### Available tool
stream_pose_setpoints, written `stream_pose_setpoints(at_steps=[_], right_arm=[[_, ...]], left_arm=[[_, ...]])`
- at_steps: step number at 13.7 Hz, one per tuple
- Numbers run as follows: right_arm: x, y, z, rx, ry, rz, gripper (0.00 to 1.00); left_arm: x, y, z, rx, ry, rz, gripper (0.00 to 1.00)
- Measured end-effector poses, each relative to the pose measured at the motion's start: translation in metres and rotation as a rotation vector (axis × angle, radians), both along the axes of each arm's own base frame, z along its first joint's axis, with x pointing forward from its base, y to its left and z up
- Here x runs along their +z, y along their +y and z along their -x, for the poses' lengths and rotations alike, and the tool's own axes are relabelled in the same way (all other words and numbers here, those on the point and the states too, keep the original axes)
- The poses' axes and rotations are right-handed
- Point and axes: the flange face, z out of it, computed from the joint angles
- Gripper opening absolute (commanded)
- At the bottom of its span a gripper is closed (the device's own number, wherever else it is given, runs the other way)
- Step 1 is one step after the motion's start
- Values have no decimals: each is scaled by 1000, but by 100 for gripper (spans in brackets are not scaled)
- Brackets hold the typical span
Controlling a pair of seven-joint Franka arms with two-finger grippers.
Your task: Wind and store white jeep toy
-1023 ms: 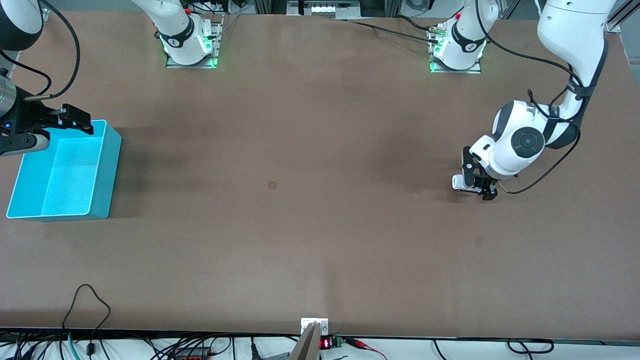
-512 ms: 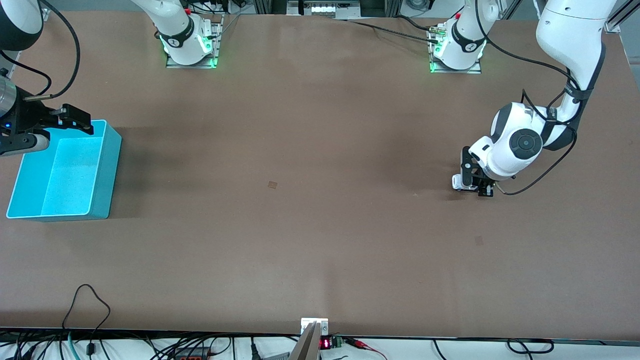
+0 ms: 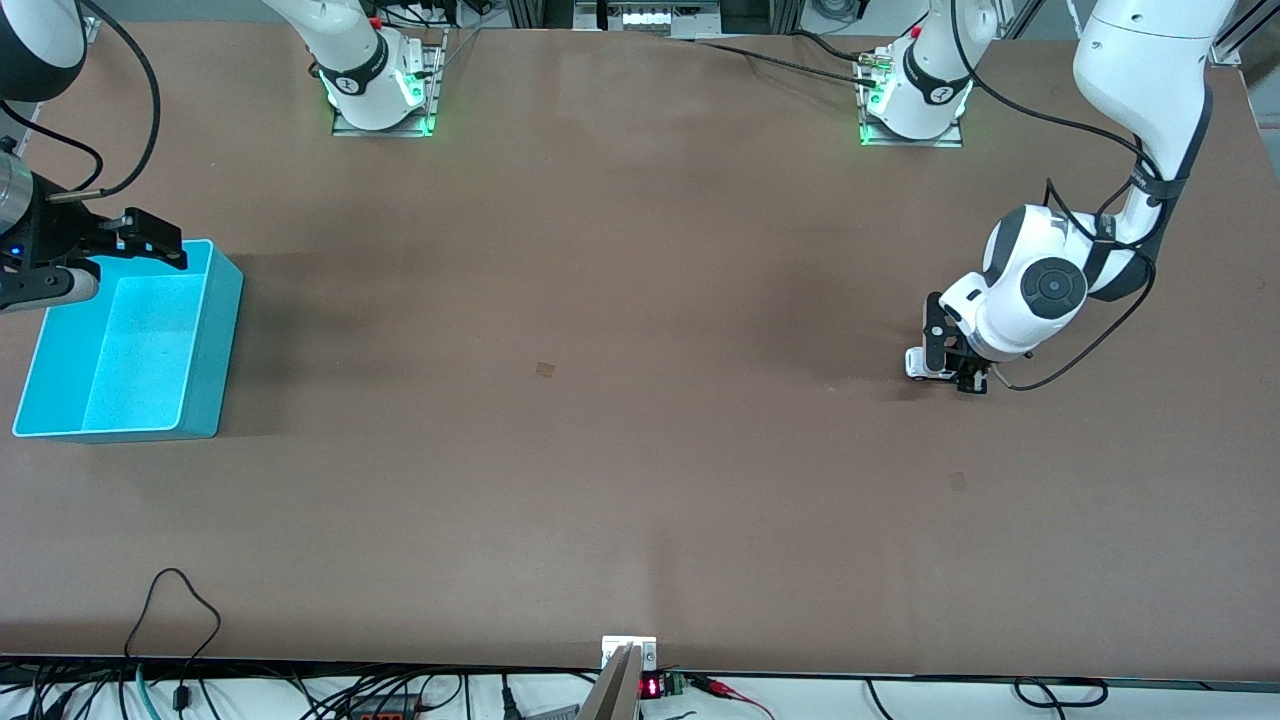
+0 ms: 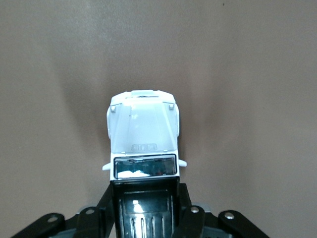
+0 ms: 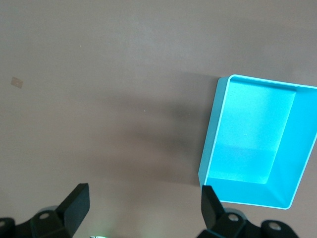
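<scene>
The tiny white jeep toy [image 3: 916, 363] with its black roof panel and dark wheels is sitting on the brown matte surface [image 3: 620, 450] toward the left arm's end, well apart from the turquoise rectangular plastic bin [image 3: 130, 345], which is lying open at the right arm's end. The left gripper [image 3: 950, 372] is reaching down to the jeep toy and clamping its rear body between its black fingers [image 4: 106, 206], while the white hood is sticking out free ahead of them in the left wrist view. Bare brown surface is lying all around the jeep toy, and the whole stretch between it and the turquoise bin is showing only a small pale square mark [image 3: 545, 369]. The right gripper [image 3: 150, 235] is hovering over the bin's rim farthest from the front camera, waiting with its fingers [image 5: 77, 203] spread wide and holding nothing.
</scene>
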Motion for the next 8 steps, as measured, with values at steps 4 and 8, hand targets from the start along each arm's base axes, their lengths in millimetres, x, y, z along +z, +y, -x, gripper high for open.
stream_pose_setpoints(at_steps=[4,8], right_arm=[[0,0,0,0,0,0,100],[0,0,0,0,0,0,100]], left_arm=[[0,9,1,16,7,-2,24],[0,15,1,28,9,-3,24]])
